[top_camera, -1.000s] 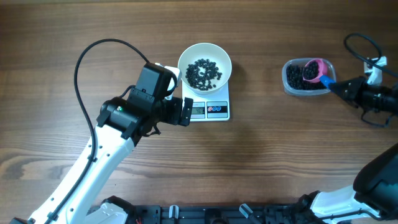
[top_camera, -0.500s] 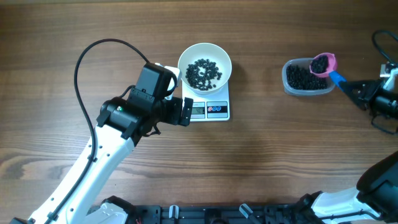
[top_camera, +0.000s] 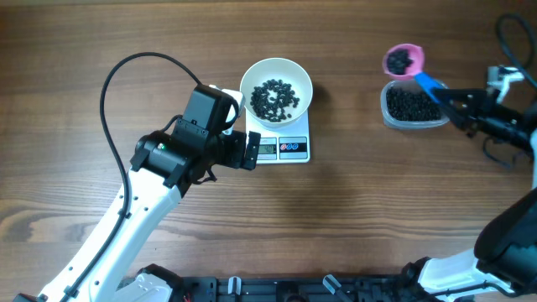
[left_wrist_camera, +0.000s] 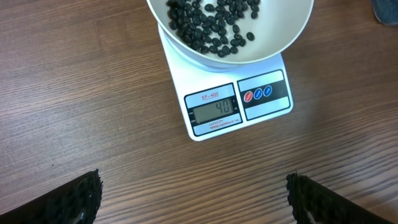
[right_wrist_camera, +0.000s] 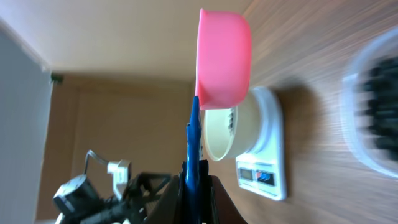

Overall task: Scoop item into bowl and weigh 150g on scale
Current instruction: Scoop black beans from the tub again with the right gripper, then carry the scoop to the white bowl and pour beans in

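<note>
Holding the blue handle [top_camera: 430,83] of the pink scoop [top_camera: 417,55] in shut jaws, the right gripper [top_camera: 449,102] hangs well to the right of the scale [top_camera: 300,127] and a little farther from the robot than it. The scoop carries a small load of black beans [top_camera: 401,59] and sits level, its cup just beyond the far rim of the clear tub [top_camera: 386,105], which also lies right of the scale and holds more beans.

Scoop and handle form one long axis that runs slantwise from the gripper, the cup end pointing toward the scale and away from the robot. The white bowl [top_camera: 304,77] stands on the scale's far half, a loose dark heap in its bottom, so the target lies to the left of the cup, well apart from it, across bare wood. The carry looks like a mostly sideways sweep leftward, cup leading, then a roll of the wrist over the bowl.

Though the left gripper [top_camera: 252,151] is nearer, just beside the scale's left edge, its jaws stand wide and empty. Its camera looks down on the lit display, whose digits read 40.
</note>
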Motion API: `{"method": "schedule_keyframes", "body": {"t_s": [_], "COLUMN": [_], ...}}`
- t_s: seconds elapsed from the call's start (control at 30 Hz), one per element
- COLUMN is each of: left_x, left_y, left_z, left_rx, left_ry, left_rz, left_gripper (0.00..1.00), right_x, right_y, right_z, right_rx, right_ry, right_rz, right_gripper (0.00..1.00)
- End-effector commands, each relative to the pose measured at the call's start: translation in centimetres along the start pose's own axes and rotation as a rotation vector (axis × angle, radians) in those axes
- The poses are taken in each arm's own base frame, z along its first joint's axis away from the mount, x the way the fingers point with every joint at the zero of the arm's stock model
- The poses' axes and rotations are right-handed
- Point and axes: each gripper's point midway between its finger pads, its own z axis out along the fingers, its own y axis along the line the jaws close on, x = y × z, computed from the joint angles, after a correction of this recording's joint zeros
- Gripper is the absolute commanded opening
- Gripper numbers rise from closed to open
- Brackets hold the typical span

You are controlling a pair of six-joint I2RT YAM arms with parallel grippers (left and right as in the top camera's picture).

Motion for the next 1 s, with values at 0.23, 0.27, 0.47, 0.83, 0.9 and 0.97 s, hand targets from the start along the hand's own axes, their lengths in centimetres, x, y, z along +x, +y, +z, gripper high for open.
{"method": "schedule_keyframes", "body": {"t_s": [0.23,0.27,0.47,0.83,0.9,0.97], "left_x": [0.0,0.0,0.0,0.0,0.0,0.0], "left_y": [0.1,0.1,0.1,0.1,0.1,0.1], "left_z": [0.1,0.1,0.1,0.1,0.1,0.1], "left_rx": [-0.004,-0.004,-0.004,-0.004,-0.004,-0.004], "left_ry": [0.001,0.001,0.001,0.001,0.001,0.001], "left_rz": [-0.01,-0.01,-0.01,-0.01,-0.01,-0.01], "left_gripper": [1.0,1.0,1.0,1.0,1.0,1.0], "right_x": [6.3,6.8,9.3,7.3,7.8,8.4], "right_y": [4.5,3.4,1.8,5.0,5.2,4.9], "right_z": [13.1,14.7,19.7,20.1,20.2,20.4], "right_rx": [-0.099,-0.007,0.178,0.413,0.463,0.498], "right_ry": [0.351,0.358,0.385,0.22,0.221,0.242], "right_rz": [-0.126,-0.153,-0.366,-0.916,-0.988,-1.033], "right_gripper": [0.04,0.04,0.04,0.04,0.04,0.04]}}
